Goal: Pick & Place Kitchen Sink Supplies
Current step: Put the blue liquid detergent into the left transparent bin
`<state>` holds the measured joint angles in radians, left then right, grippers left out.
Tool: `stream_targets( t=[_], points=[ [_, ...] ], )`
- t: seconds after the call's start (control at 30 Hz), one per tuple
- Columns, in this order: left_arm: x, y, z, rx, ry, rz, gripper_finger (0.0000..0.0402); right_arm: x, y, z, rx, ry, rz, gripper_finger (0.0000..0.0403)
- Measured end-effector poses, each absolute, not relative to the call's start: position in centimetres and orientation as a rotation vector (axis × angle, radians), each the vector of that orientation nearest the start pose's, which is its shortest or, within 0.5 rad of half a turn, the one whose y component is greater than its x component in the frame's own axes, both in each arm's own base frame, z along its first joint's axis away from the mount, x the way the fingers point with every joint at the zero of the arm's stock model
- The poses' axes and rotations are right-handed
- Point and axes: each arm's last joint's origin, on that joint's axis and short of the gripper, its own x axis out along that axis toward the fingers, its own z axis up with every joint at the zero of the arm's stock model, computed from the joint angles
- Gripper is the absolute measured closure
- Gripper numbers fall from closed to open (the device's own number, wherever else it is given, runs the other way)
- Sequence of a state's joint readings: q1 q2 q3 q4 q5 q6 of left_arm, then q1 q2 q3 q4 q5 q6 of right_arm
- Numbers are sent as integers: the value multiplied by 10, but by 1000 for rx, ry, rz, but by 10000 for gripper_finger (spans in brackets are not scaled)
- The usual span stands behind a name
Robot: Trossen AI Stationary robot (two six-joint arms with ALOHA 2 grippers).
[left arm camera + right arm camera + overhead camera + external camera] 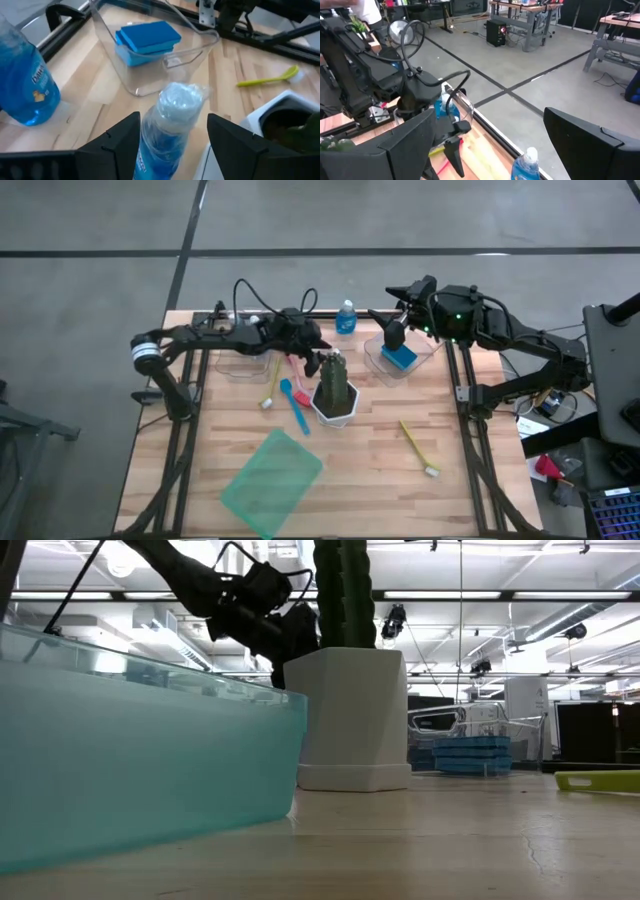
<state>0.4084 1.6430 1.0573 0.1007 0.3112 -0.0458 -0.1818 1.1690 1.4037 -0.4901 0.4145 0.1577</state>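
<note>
Left tool (pixel 170 142) straddles a small blue bottle with a white cap (pixel 170 125), its dark fingers (pixel 117 142) spread on either side, above the wooden bench (pixel 380 450) beside the white-potted green cactus (pixel 335 385). Right tool (pixel 393 332) hangs wide open, holding nothing, over the clear plastic bin (pixel 425 352) containing stacked blue sponges (pixel 400 357). A second blue bottle (pixel 346 318) stands at the bench's far edge.

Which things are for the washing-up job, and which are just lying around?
For the job:
one bottle
another bottle
sponges
blue brush
yellow brush
lime brush

Just lying about:
cactus
green tray
</note>
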Motion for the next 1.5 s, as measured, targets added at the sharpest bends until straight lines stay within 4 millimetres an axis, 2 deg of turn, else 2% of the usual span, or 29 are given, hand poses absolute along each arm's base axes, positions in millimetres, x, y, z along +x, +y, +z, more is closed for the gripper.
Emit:
stream_targets(
  t=[0.27, 0.47, 0.63, 0.77, 1.0, 1.1, 1.37, 1.5],
  points=[
    [339, 136, 240, -185, 396, 102, 181, 227, -54, 437, 132, 209, -621, 37],
    [343, 138, 230, -157, 415, 84, 182, 227, -54, 437, 139, 204, -621, 37],
    [345, 139, 230, -174, 389, 89, 189, 227, -54, 437, 144, 202, -622, 37],
    [345, 139, 230, -174, 390, 89, 211, 227, -54, 437, 146, 200, -622, 37],
    [346, 139, 230, -198, 382, 90, 281, 227, -54, 437, 151, 197, -623, 37],
    [346, 138, 230, -202, 380, 88, 282, 227, -54, 437, 176, 188, -625, 37],
    [340, 140, 243, -204, 346, 171, 266, 227, -54, 437, 155, 195, -628, 37],
    [332, 140, 258, -199, 319, 239, 277, 226, -55, 437, 141, 195, -666, 37]
  ],
)
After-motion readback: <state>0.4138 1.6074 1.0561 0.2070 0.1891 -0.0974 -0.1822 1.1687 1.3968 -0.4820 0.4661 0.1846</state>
